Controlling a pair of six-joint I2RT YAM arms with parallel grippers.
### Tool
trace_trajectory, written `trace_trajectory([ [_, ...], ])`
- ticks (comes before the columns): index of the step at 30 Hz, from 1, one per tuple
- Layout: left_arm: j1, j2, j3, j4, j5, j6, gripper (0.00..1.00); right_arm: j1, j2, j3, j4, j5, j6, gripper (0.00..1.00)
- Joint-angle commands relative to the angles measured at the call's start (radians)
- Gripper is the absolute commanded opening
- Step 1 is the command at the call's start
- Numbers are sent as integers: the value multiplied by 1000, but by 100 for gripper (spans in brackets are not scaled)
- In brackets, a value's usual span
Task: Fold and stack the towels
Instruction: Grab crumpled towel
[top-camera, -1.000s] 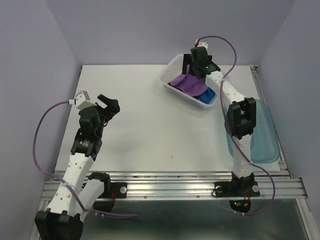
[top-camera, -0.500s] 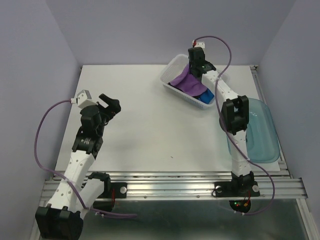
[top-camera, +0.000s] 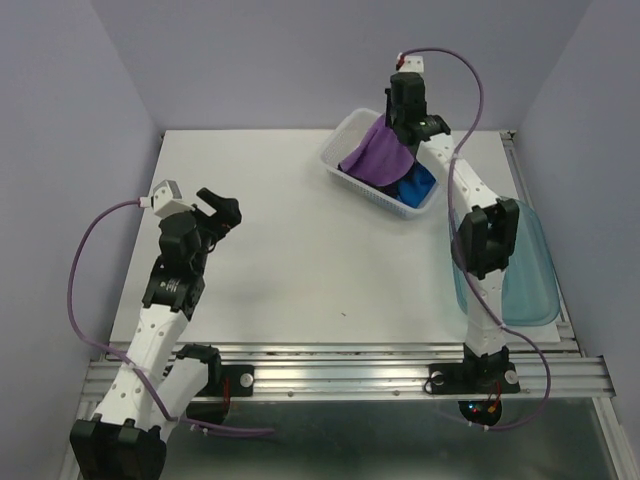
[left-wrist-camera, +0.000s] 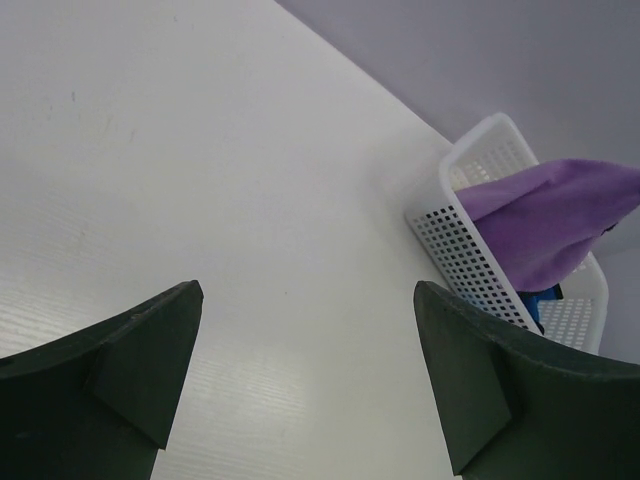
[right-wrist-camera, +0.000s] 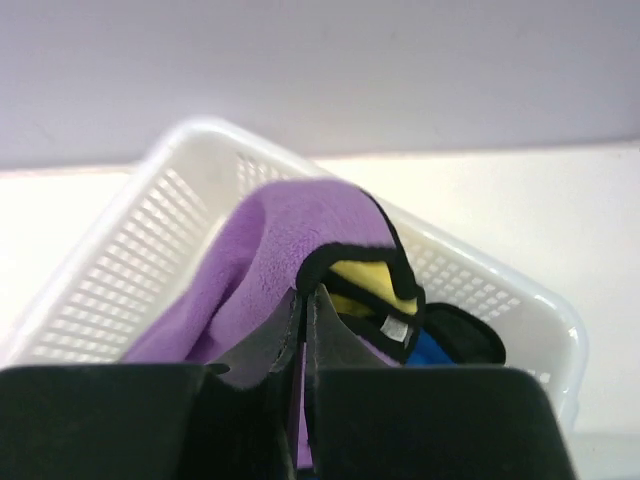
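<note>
Now the right gripper (top-camera: 398, 122) is above the white perforated basket (top-camera: 336, 146) at the far right of the table (top-camera: 300, 250), and its two fingers are pressed together on a fold of the purple towel (top-camera: 378, 152). The towel hangs from this grip like a small tent, and its lower part rests inside the basket. In the right wrist view the closed gripper (right-wrist-camera: 305, 300) pinches the purple towel (right-wrist-camera: 260, 250), whose near edge has a dark border. Just behind this border lies a yellow towel (right-wrist-camera: 365, 280), and further right are a piece of black cloth (right-wrist-camera: 465, 335) and a little of the blue towel (right-wrist-camera: 430, 352), all inside the basket (right-wrist-camera: 150, 230). From above, the blue towel (top-camera: 415, 185) shows in the near right part of the basket, partly under the purple one. The left gripper (top-camera: 215, 212) stays well apart, over the left side of the table, with its fingers spread wide and nothing between them. Its wrist view shows the open gripper (left-wrist-camera: 305, 300) over bare white table, with the basket (left-wrist-camera: 460, 250) and the purple towel (left-wrist-camera: 545, 225) far ahead. A translucent blue-green tray (top-camera: 530, 270) lies at the right edge of the table, beside the right arm.
</note>
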Motion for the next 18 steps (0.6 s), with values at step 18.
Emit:
trace_trajectory([
  [18,3,-128,-8,47,93,-31,99,254,-415,64,59,-303,56,1],
])
